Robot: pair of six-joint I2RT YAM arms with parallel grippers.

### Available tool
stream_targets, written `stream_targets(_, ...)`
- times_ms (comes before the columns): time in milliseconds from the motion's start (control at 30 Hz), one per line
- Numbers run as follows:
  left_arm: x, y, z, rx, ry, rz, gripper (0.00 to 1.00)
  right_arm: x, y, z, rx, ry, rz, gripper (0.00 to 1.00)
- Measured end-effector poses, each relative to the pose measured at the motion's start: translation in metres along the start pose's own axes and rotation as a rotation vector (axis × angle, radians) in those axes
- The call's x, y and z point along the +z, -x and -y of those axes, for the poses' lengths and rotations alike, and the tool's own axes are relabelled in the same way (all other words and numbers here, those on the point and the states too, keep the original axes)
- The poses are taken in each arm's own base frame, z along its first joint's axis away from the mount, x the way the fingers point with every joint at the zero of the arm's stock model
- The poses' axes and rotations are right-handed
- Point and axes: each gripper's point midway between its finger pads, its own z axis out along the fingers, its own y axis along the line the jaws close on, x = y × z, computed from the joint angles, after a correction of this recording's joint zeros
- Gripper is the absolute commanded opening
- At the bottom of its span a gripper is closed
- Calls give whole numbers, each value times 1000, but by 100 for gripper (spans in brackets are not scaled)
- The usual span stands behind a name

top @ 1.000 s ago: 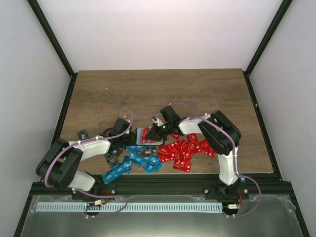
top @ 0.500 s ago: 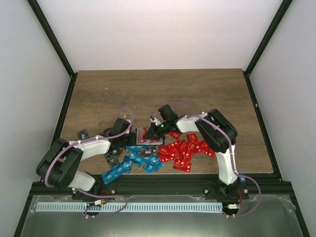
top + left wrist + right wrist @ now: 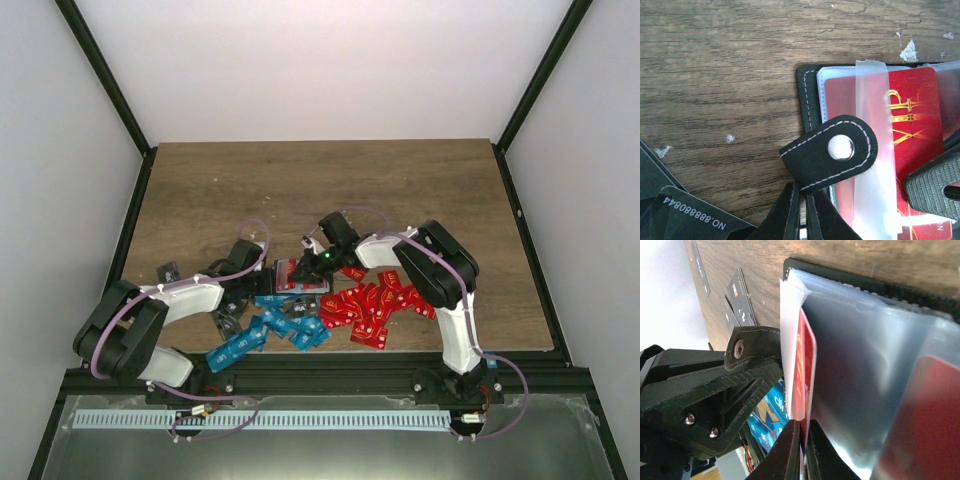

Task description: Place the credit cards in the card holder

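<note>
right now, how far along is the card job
Done: a stowed red card shows behind a clear sleeve of the open card holder. In hand: the right gripper is shut on a second red card, edge-on at a sleeve mouth, while the left gripper pinches the holder's snap tab. Left: piles of red cards, blue cards and dark cards lie loose on the table.
</note>
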Motion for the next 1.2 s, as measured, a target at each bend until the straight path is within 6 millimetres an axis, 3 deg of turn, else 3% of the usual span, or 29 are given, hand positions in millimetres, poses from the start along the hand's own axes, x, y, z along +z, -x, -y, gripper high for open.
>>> stream_targets(400,0,-1,2,-2,-10,-5,6,-4,-7,-1,-15,-64,10,36)
stream_targets(800,-3,-5,1,-2,-4,-19,9,-33,-13,-22,-80,-128,54,68)
stream_targets(1067,-12,-5,2,-5,-4,-18,19,-67,-11,-46,-182,-181,151,77)
stream_targets(1200,-22,-2,7,1,-16,-5,19,-87,-12,-42,-206,-221,217,77)
